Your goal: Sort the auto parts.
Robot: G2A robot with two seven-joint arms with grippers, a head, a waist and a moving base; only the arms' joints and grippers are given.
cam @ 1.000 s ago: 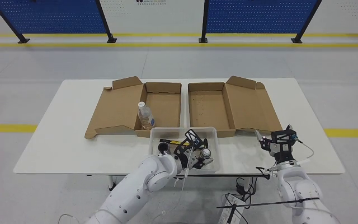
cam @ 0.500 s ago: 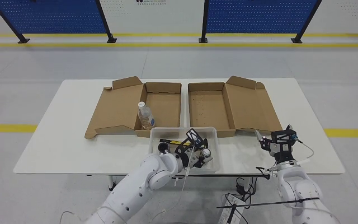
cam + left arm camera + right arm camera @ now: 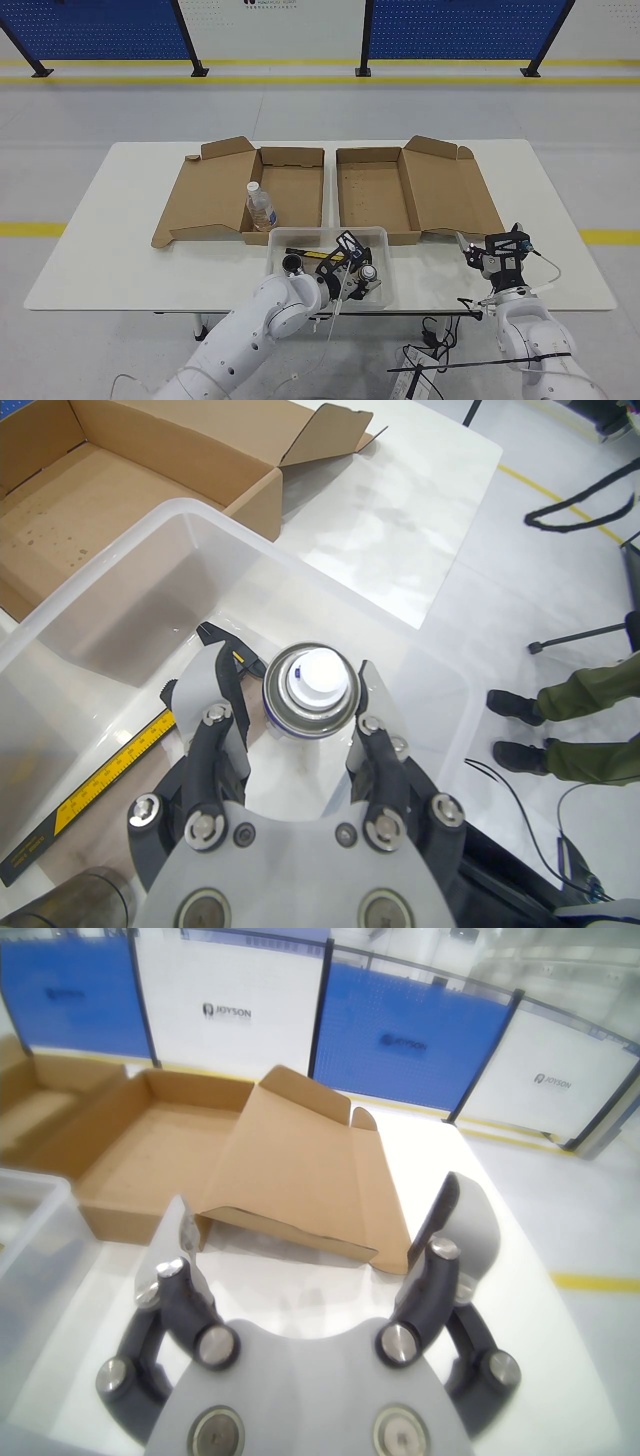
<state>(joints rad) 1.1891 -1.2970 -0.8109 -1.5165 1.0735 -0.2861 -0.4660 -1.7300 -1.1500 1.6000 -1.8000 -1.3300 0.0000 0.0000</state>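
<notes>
Fingers (image 3: 227,685) of the left tool (image 3: 295,667) stand spread on either side of an upright spray can (image 3: 312,690), the tool pointing down into a clear plastic bin (image 3: 165,507). One finger lies just beside the can's rim, perhaps touching it; the other stands apart with a visible gap, so the can is straddled, not pinched. The can has a white cap and a metal shoulder and stands on the bin floor near the bin's 3 o'clock end.

Under the wider-set finger a black part with a yellow mark (image 3: 240,660) lies on the bin floor. A black and yellow ruler (image 3: 100,780) lies flat toward 10 o'clock of the can, and a dark cylinder (image 3: 75,900) sits at the bin's 9 o'clock end.

The bin rests at the 6 o'clock edge of the white worktop (image 3: 130,220). At 11 o'clock of it lies an open left cardboard box (image 3: 295,185) with a clear bottle (image 3: 260,207) upright inside, near the fold between tray and lid. At 1 o'clock lies an open right cardboard box (image 3: 375,195).

The right tool (image 3: 315,1193) is above the worktop at 3 o'clock of the bin, well apart from it. Its fingers are spread and hold nothing.
</notes>
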